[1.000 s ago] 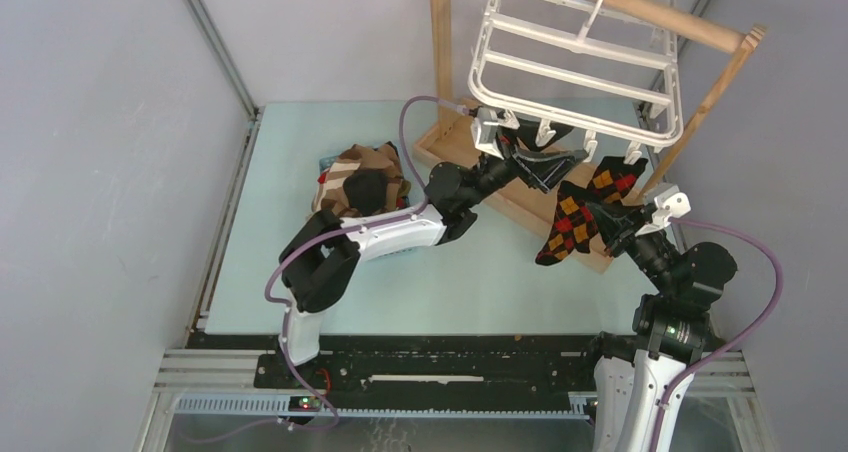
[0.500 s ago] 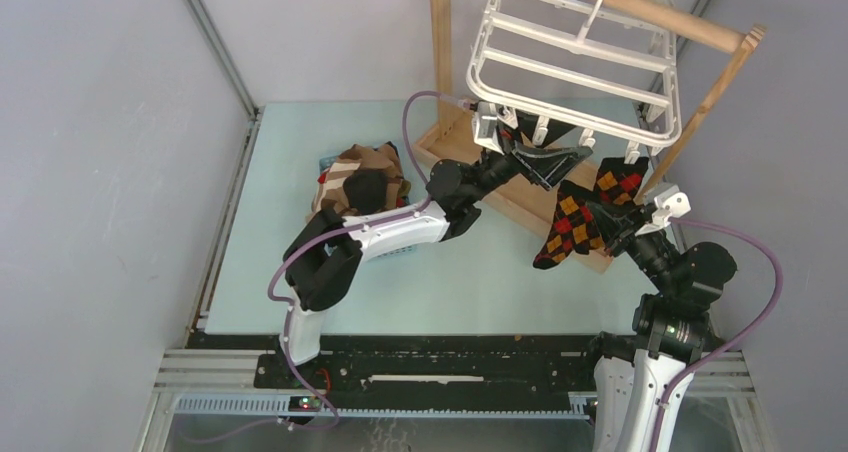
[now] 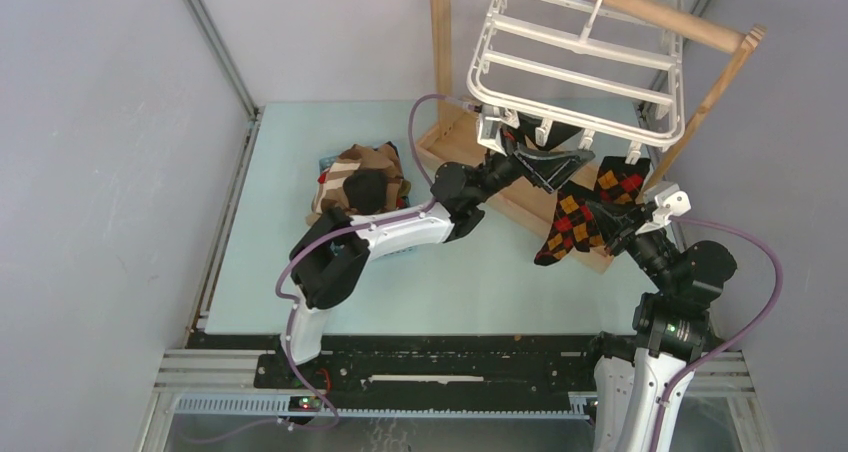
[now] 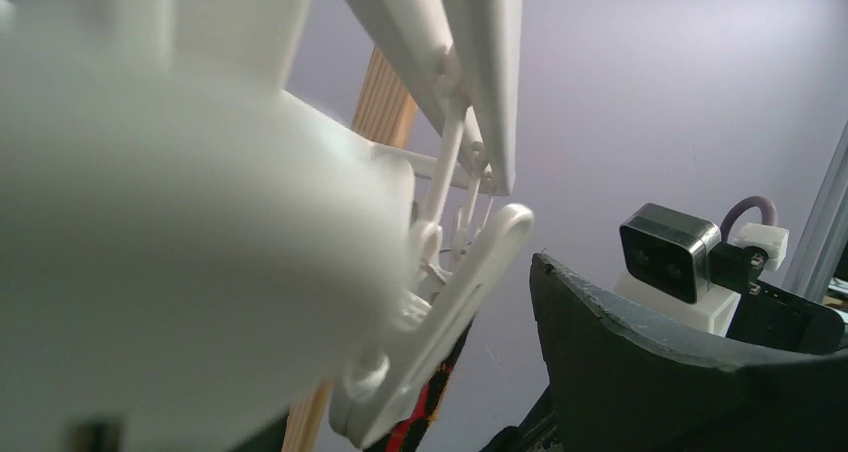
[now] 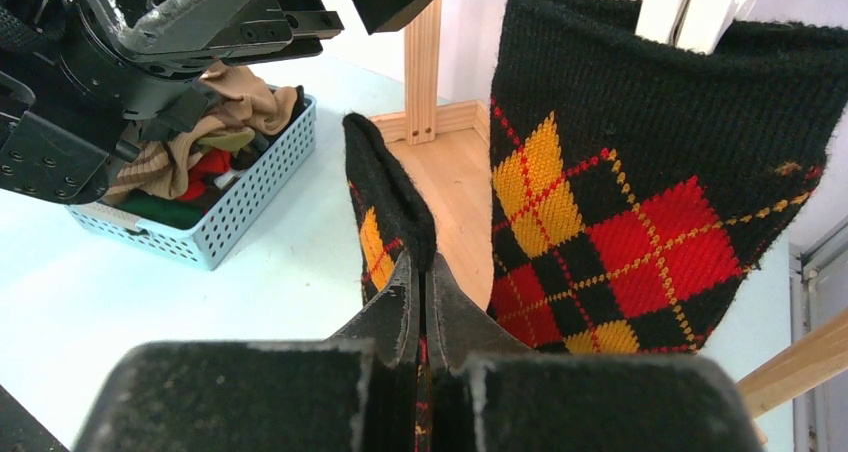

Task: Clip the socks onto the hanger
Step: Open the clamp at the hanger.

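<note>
The white hanger (image 3: pixel 575 67) hangs from the wooden rail, with a row of clips along its lower edge. One black argyle sock (image 3: pixel 618 180) hangs from a clip at the right. My right gripper (image 3: pixel 600 217) is shut on the edge of a second argyle sock (image 3: pixel 562 230), which droops below the clip row; it also shows in the right wrist view (image 5: pixel 385 202) beside the hanging sock (image 5: pixel 650 172). My left gripper (image 3: pixel 552 160) is open just under the clips. In the left wrist view a white clip (image 4: pixel 440 342) stands beside my dark finger (image 4: pixel 650 372).
A small blue basket (image 5: pixel 210 222) of brown striped and black socks (image 3: pixel 360 177) sits at the left. The tan wooden stand has an upright post (image 3: pixel 440 52), a base board (image 3: pixel 500 202) under the hanger and a slanted leg (image 3: pixel 710 102) at the right.
My left gripper has moved a little right along the clip row, and the hanger has swung slightly. The right gripper and its sock have barely moved.
</note>
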